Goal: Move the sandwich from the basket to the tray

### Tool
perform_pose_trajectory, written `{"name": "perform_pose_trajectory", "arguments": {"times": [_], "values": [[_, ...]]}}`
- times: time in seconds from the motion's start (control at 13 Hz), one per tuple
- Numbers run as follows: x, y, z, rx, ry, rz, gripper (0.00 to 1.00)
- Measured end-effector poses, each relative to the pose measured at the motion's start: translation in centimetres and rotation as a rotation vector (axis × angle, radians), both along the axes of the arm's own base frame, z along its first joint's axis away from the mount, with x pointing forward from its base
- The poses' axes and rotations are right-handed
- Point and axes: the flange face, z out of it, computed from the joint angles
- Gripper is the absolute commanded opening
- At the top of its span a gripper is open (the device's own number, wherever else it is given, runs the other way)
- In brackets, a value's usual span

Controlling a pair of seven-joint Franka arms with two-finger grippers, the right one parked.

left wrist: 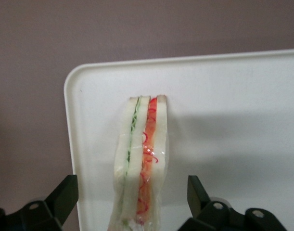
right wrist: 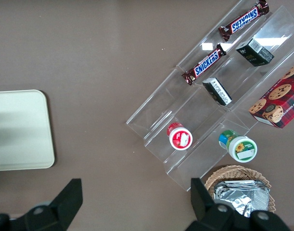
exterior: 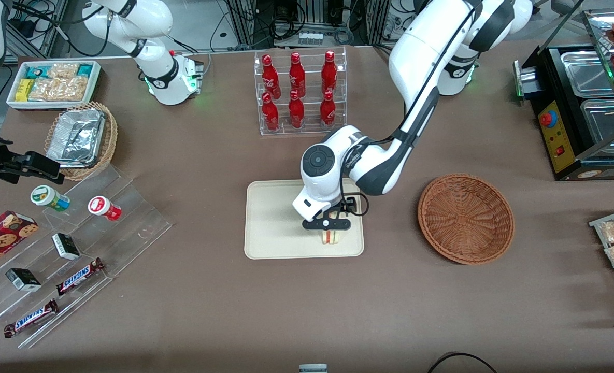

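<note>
The sandwich (exterior: 329, 237) (left wrist: 142, 159), a wedge of white bread with green and red filling layers, stands on its edge on the cream tray (exterior: 270, 228) (left wrist: 233, 120), close to the tray's rim nearest the front camera. My left gripper (exterior: 327, 226) (left wrist: 131, 187) is directly over it and open. One dark finger (left wrist: 65, 192) stands off each side of the sandwich, with a gap on both sides. The reddish-brown woven basket (exterior: 466, 218) lies empty beside the tray, toward the working arm's end of the table.
A clear rack of red bottles (exterior: 300, 93) stands farther from the front camera than the tray. Toward the parked arm's end are a stepped acrylic shelf of snacks (exterior: 73, 248), a foil-lined wicker basket (exterior: 81, 137) and a white snack bin (exterior: 53, 83). A black food warmer (exterior: 586, 103) stands at the working arm's end.
</note>
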Motion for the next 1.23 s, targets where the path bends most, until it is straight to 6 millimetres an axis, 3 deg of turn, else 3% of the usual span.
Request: {"name": "perform_pose_trajectory", "arguments": {"times": [0.08, 0.23, 0.38, 0.62, 0.92, 1.23], "values": [[0.7, 0.7, 1.3, -0.002, -0.003, 0.025, 1.0], [3.6, 4.1, 4.8, -0.051, -0.011, 0.107, 1.0], [6.6, 8.9, 8.6, -0.1, -0.019, 0.144, 1.0], [9.1, 16.5, 13.3, -0.111, 0.021, 0.158, 1.0], [10.0, 26.4, 18.2, -0.074, 0.095, 0.11, 1.0], [8.3, 32.5, 23.2, -0.055, 0.163, 0.106, 1.0]]}}
